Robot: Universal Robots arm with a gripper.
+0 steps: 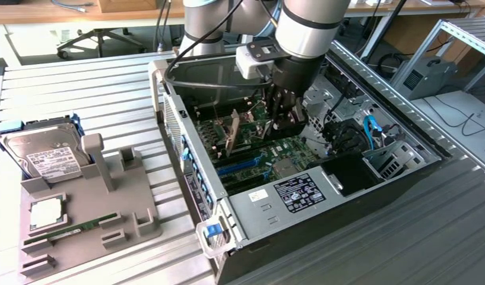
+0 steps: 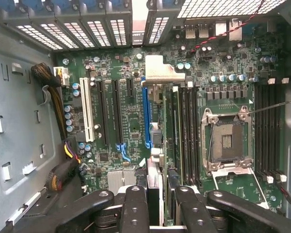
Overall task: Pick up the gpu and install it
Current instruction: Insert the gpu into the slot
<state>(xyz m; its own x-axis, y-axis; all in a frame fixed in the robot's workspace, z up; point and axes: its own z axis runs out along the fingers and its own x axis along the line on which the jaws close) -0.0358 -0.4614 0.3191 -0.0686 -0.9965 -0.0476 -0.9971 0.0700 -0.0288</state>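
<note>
The gpu (image 2: 157, 145) is a thin black card seen edge-on, running away from the fingers to its silver bracket (image 2: 157, 72) near the case's rear slots. My gripper (image 2: 160, 206) is shut on it, one black finger on each side of the card. The card hangs just above the green motherboard (image 2: 126, 121), beside the long blue slot (image 2: 146, 116). In the exterior view the gripper (image 1: 284, 126) reaches down into the open computer case (image 1: 266, 208) and holds the gpu (image 1: 235, 132) upright over the board. Whether the card's lower edge touches a slot is hidden.
A grey holder (image 1: 107, 208) on the exterior view's left carries a silver hard drive (image 1: 44, 151), a processor chip (image 1: 46, 212) and a green memory stick (image 1: 68, 230). Inside the case are an open processor socket (image 2: 226, 141), memory slots (image 2: 269, 126), cable bundles (image 2: 58, 111) and a blue cable (image 1: 370, 132).
</note>
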